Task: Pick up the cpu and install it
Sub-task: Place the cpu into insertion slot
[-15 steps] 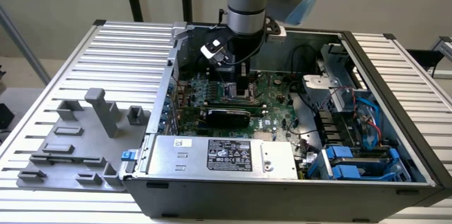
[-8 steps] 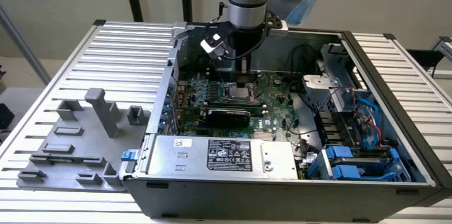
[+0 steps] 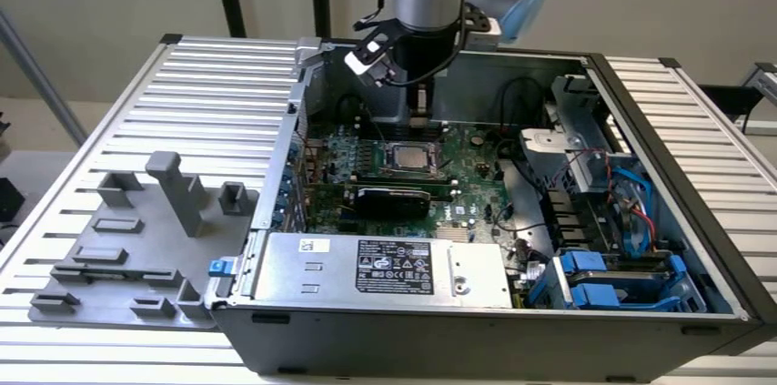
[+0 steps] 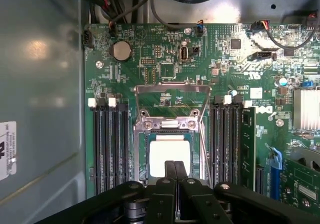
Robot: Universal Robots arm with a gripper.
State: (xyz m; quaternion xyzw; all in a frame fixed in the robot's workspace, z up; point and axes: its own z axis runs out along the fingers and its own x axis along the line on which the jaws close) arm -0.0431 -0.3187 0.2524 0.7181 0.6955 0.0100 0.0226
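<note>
One cpu (image 4: 170,154) lying flat in the socket (image 4: 142,151), claw (image 4: 175,170) closed just over it.

Fingertips are pressed together with nothing visible between them, so the claw grips nothing. Whether the tips touch the chip's silver top I cannot tell. In the exterior view the socket sits mid-motherboard (image 4: 150,59), toward the far side of the open computer case (image 3: 680,130), which stands on the ribbed bench (image 3: 218,75); the grey power supply (image 3: 388,267) lies nearer. The hinged load frame (image 4: 172,88) stands swung up at the socket's right edge in that view, and the thin lever (image 4: 202,144) runs alongside. Done well, this seating likely wants contact that is light, centred and straight down. Any sideways drag could skew the chip on its contacts. The dark rim should look even on all sides, and the claw should stay clear of the raised frame and the lever.
</note>
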